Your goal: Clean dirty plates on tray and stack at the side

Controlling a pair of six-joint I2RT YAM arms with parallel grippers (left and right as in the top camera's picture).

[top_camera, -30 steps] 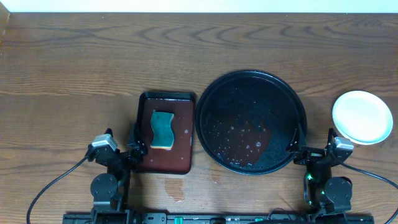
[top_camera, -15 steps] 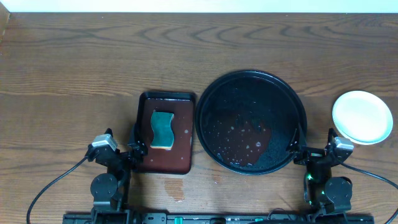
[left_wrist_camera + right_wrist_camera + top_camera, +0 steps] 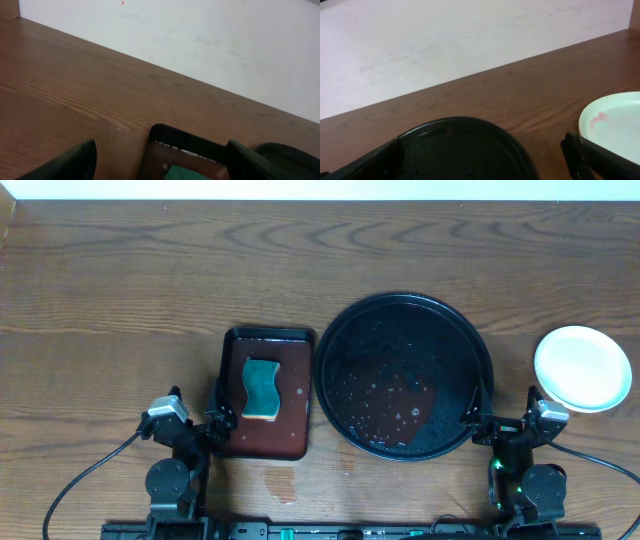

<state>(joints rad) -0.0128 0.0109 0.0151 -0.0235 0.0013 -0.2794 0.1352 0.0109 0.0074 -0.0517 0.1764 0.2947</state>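
Observation:
The round black tray [image 3: 405, 305] sits right of centre, wet and with no plate on it. It also shows in the right wrist view [image 3: 465, 145]. A pale bluish-white plate [image 3: 583, 368] lies on the bare wood at the far right. In the right wrist view this plate [image 3: 615, 125] has a faint red smear. I cannot tell whether other plates lie under it, and no yellow plate shows. My left gripper [image 3: 215, 418] [image 3: 160, 155] is open and empty at the red-brown tray's left edge. My right gripper [image 3: 478, 422] [image 3: 482, 152] is open and empty at the black tray's near right rim.
A rectangular dark red-brown tray [image 3: 295, 395] [image 3: 200, 150] stands left of the black tray and holds a green sponge [image 3: 262, 388] [image 3: 182, 174]. A wet patch [image 3: 280, 480] lies on the wood in front of it. A white wall bounds the table's far edge.

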